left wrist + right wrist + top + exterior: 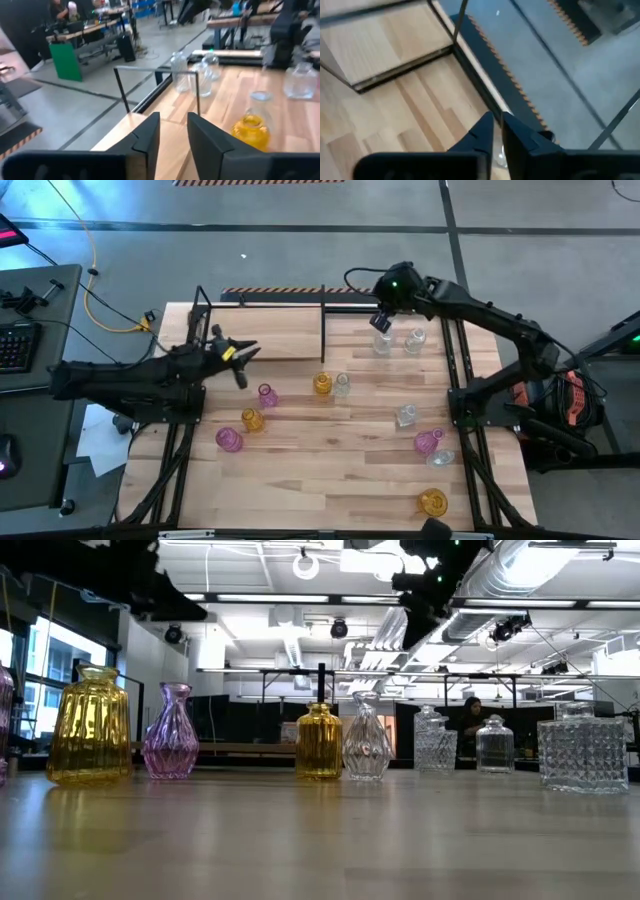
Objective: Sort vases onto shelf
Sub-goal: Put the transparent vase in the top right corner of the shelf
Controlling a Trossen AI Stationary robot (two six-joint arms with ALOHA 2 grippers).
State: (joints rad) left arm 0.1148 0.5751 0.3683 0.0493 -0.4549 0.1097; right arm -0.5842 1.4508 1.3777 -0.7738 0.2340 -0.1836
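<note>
Several small glass vases stand upright on their bases on the butcher-block table. They include amber ones (pixel 321 384) (pixel 252 420) (pixel 432 502), pink ones (pixel 267 395) (pixel 229 441) (pixel 428 442) and clear ones (pixel 342 383) (pixel 405 416). Two more clear vases (pixel 381 344) (pixel 415 338) stand right of the shelf's divider (pixel 323 330). The shelf (pixel 260 330) lies along the far edge. My left gripper (pixel 243 356) (pixel 173 131) hovers open over the shelf's left part and holds nothing. My right gripper (pixel 381 318) (pixel 497 132) hangs high above the clear vase, its fingers almost together. My right gripper comes from above, pointing down. A pale glint (pixel 500 158) shows low between its fingers. That is glass well below it, not glass it touches.
The shelf's black rods (pixel 157 71) rise in front of my left gripper. In the low view an amber vase (pixel 88 725), a pink one (pixel 170 732) and cut-glass clear ones (pixel 583 748) line the table. Bare wood lies along the near edge (pixel 330 480). A person (pixel 470 712) sits far behind.
</note>
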